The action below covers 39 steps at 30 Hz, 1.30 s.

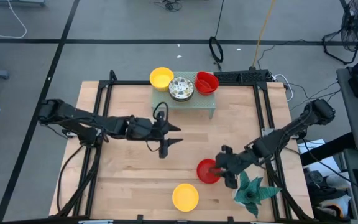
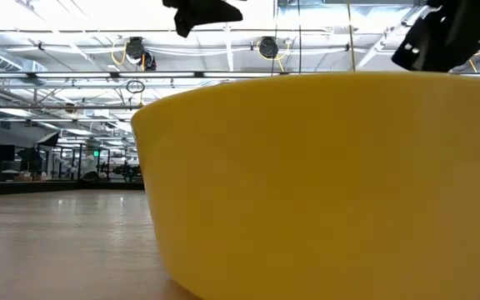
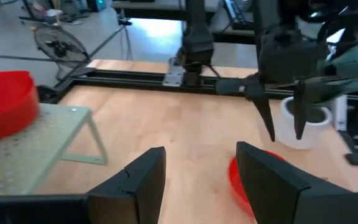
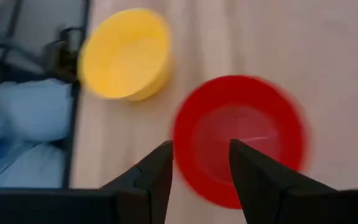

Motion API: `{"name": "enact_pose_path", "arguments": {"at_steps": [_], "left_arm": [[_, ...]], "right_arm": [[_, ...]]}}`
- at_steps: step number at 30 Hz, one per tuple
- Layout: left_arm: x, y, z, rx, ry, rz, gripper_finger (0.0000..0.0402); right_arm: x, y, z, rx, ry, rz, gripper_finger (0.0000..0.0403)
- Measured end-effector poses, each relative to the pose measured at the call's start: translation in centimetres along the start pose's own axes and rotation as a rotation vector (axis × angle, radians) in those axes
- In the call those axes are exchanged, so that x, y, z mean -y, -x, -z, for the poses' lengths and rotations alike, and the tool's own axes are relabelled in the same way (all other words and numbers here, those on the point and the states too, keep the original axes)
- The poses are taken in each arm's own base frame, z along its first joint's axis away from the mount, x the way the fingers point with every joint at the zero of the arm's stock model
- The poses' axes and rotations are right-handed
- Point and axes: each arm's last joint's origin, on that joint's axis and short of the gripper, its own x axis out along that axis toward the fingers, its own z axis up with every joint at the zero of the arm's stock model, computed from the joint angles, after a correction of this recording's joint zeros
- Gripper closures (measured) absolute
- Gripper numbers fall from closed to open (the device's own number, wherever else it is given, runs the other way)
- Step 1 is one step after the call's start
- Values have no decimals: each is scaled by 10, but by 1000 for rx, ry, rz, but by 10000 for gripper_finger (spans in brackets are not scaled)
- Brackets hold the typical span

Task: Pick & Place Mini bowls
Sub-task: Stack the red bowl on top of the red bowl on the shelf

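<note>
A plain red mini bowl (image 1: 207,171) sits at five o'clock on the table (image 1: 129,180). The right gripper (image 1: 219,168) hovers over its rim, jaws parted. The left gripper (image 1: 174,134), released, waits mid-table.

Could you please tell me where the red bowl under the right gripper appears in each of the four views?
High view: red bowl on the table, lower right, at the right gripper.
Low view: not visible.
Left wrist view: its rim between the fingers.
Right wrist view: centre.
Shared landmark: yellow bowl beside it.
</note>
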Motion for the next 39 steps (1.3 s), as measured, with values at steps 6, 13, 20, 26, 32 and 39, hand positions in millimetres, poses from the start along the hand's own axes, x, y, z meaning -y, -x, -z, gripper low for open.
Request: {"name": "enact_pose_path", "arguments": {"at_steps": [6,13,20,26,32,39], "left_arm": [[12,3,1,-2,2,38,201],[24,6,4,-12,14,74,201],[31,8,4,-13,10,96,201],[32,9,5,-21,43,97,201],[32,9,5,-22,51,96,201],[32,9,5,-21,51,97,201]], "right_arm": [[-14,-33,10,-46,233,-41,259],[-10,-67,24,-146,417,6,259],[-8,-81,31,-190,427,32,259],[-3,-91,36,-205,423,109,265],[-2,-91,35,-186,409,135,335],[-3,-75,24,-102,344,154,397]]}}
